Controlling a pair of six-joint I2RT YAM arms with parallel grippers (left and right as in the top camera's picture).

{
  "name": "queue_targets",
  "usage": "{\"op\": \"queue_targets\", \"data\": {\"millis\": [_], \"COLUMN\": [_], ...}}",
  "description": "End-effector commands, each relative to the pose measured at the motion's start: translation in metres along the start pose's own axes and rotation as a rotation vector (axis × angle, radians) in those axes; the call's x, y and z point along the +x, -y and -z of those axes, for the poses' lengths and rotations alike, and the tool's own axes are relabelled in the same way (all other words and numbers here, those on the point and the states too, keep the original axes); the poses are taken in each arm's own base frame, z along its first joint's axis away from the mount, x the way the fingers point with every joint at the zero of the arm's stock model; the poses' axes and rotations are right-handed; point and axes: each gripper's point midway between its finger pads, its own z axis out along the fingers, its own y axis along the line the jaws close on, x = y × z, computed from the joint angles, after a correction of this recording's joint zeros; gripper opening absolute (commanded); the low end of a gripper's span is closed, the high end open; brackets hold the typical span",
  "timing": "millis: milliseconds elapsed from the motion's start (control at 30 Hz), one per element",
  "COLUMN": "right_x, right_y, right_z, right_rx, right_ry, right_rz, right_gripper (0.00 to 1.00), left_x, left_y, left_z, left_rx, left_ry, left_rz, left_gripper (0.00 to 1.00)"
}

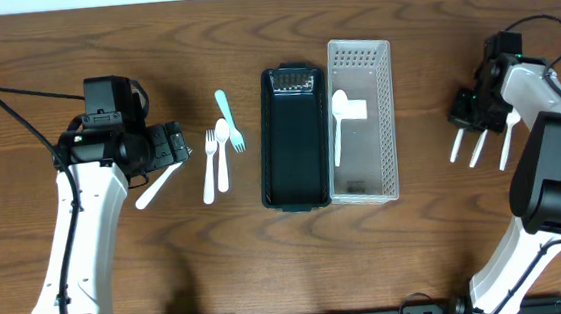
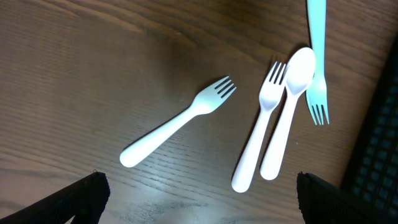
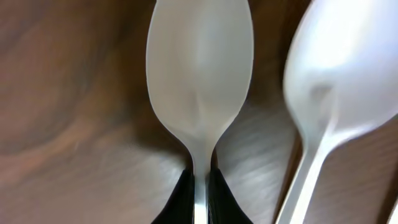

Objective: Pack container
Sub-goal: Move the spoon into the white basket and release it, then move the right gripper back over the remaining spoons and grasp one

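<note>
A white perforated basket [image 1: 386, 119] holds one white spoon [image 1: 339, 122]; a black tray [image 1: 294, 166] stands against its left side. My right gripper [image 1: 476, 114] [image 3: 199, 182] is shut on the neck of a white spoon [image 3: 199, 74] low over the table, with another white spoon [image 3: 339, 81] beside it. My left gripper [image 1: 164, 146] [image 2: 199, 199] is open and empty above a white fork [image 2: 177, 121] [image 1: 156, 189]. A white fork [image 2: 258, 130], a white spoon [image 2: 289, 106] and a teal fork [image 2: 317, 56] lie to its right.
Three white utensil handles [image 1: 478, 148] stick out below my right gripper in the overhead view. The black tray's edge [image 2: 379, 149] shows at the right of the left wrist view. The wooden table is bare at the front.
</note>
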Motion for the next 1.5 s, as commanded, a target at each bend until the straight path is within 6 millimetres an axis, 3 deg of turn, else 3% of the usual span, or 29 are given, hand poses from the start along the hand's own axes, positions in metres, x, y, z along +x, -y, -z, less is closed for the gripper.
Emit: {"op": "queue_targets", "data": {"millis": [0, 100, 200, 300, 433, 567, 600, 667, 700, 800, 900, 1033, 1133, 1233, 1333, 1467], "right_x": [-0.018, -0.016, -0.001, 0.015, 0.037, 0.064, 0.068, 0.075, 0.076, 0.071, 0.050, 0.008, -0.024, -0.039, -0.040, -0.029], "right_y": [-0.041, -0.073, -0.109, -0.140, -0.174, -0.206, -0.211, -0.220, -0.224, -0.231, -0.232, -0.195, -0.132, -0.073, -0.021, 0.017], "right_z": [0.065, 0.120, 0.163, 0.181, 0.161, 0.107, 0.096, 0.071, 0.065, 0.071, 0.109, 0.164, 0.181, 0.167, 0.137, 0.091], "right_rx": [-0.145, -0.227, -0.312, -0.351, -0.327, -0.277, -0.268, -0.249, -0.248, -0.275, -0.309, -0.253, -0.116, -0.019, 0.051, 0.057], "right_ry": [0.125, 0.228, 0.310, 0.346, 0.312, 0.209, 0.189, 0.153, 0.150, 0.173, 0.268, 0.444, 0.518, 0.471, 0.371, 0.230], "right_rz": [0.044, 0.113, 0.185, 0.232, 0.227, 0.276, 0.288, 0.312, 0.327, 0.364, 0.410, 0.362, 0.227, 0.114, 0.013, -0.079], "right_gripper": [0.01, 0.01, 0.01, 0.01, 0.01, 0.03, 0.10, 0.40, 0.43, 0.43, 0.45, 0.50, 0.50, 0.51, 0.51, 0.49], "left_x": [-0.005, -0.005, -0.005, -0.005, -0.005, -0.005, -0.005, -0.005, -0.005, -0.005, -0.005, -0.005, -0.005, -0.005, -0.005, -0.005], "left_y": [0.001, 0.001, 0.001, 0.001, 0.001, 0.001, 0.001, 0.001, 0.001, 0.001, 0.001, 0.001, 0.001, 0.001, 0.001, 0.001], "left_z": [0.003, 0.003, 0.003, 0.003, 0.003, 0.003, 0.003, 0.003, 0.003, 0.003, 0.003, 0.003, 0.003, 0.003, 0.003, 0.003], "left_rx": [0.007, 0.007, 0.007, 0.007, 0.007, 0.007, 0.007, 0.007, 0.007, 0.007, 0.007, 0.007, 0.007, 0.007, 0.007, 0.007], "left_ry": [0.010, 0.010, 0.010, 0.010, 0.010, 0.010, 0.010, 0.010, 0.010, 0.010, 0.010, 0.010, 0.010, 0.010, 0.010, 0.010], "left_rz": [-0.005, -0.005, -0.005, -0.005, -0.005, -0.005, -0.005, -0.005, -0.005, -0.005, -0.005, -0.005, -0.005, -0.005, -0.005, -0.005], "left_gripper": [0.98, 0.98, 0.98, 0.98, 0.98, 0.98, 0.98, 0.98, 0.98, 0.98, 0.98, 0.98, 0.98, 0.98, 0.98, 0.98]}}
